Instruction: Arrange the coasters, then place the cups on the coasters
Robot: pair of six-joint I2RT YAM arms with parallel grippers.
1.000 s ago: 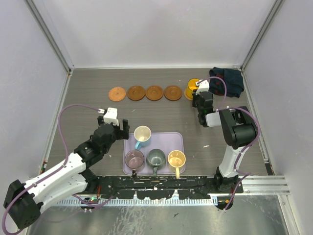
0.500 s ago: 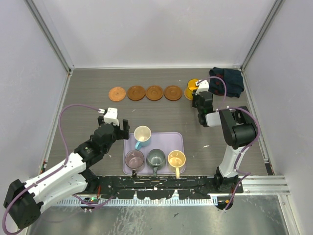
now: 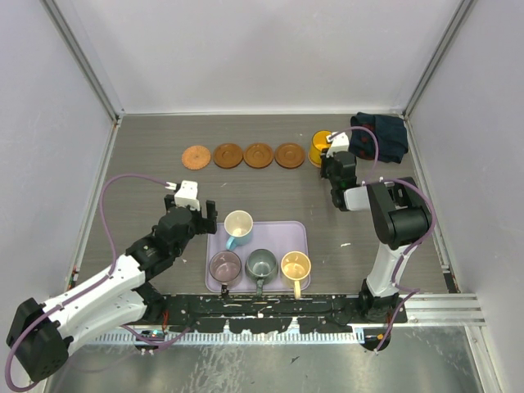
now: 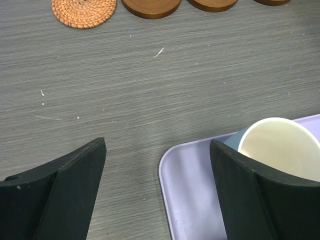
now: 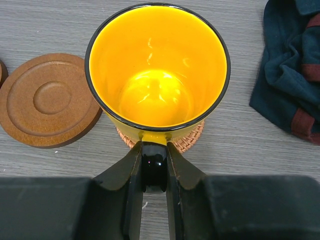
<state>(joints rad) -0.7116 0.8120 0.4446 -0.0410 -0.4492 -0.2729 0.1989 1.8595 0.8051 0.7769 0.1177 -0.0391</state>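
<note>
Pinching orange-yellow cup [image 5: 157, 75] handle, right end effector [image 5: 154, 167]

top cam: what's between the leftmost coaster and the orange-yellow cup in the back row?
Three more coasters, side by side in a line, fill the stretch from the leftmost coaster to the orange-yellow cup. The top view shows it.

Grey table [image 3: 270, 192], coasters [image 3: 258, 155] in row, lavender tray [image 3: 292, 233], blue cloth [image 3: 385, 135]

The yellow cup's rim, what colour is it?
Black, a thin line around the yellow cup; the right wrist view shows it best.
</note>
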